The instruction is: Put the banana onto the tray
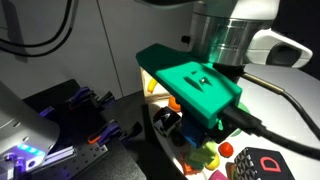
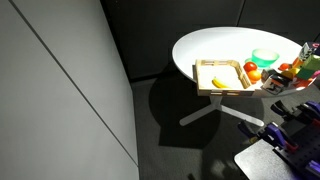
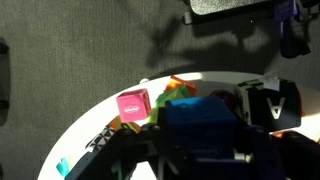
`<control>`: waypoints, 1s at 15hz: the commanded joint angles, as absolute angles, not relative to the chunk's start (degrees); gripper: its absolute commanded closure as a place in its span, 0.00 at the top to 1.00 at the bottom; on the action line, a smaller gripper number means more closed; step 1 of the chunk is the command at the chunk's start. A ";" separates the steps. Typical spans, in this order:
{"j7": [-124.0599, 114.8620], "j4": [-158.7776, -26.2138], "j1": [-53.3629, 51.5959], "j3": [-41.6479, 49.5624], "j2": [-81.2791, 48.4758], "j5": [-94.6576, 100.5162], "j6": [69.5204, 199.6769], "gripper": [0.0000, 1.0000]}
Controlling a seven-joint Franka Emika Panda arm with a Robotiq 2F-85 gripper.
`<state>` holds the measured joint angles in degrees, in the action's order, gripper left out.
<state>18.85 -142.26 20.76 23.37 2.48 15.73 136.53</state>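
The yellow banana (image 2: 220,81) lies inside the light wooden tray (image 2: 207,68) on the round white table, seen in an exterior view. My gripper (image 3: 205,145) is far from the tray, high over a cluster of small toys at the table's edge. In the wrist view it shows only as dark shapes around a blue block (image 3: 200,122). I cannot make out its jaws. In an exterior view the teal mount (image 1: 195,85) covers the gripper from above. The banana and tray are out of the wrist view.
A green bowl (image 2: 264,57) and a round orange-red fruit (image 2: 250,68) stand beside the tray. A pink cube (image 3: 133,105) and green and orange toys (image 3: 180,92) lie by the gripper. The table rim (image 3: 80,135) runs close by. Dark equipment (image 1: 70,115) stands below.
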 commanded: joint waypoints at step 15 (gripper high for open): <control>20.79 -141.54 22.13 23.60 -2.73 9.43 144.57 0.34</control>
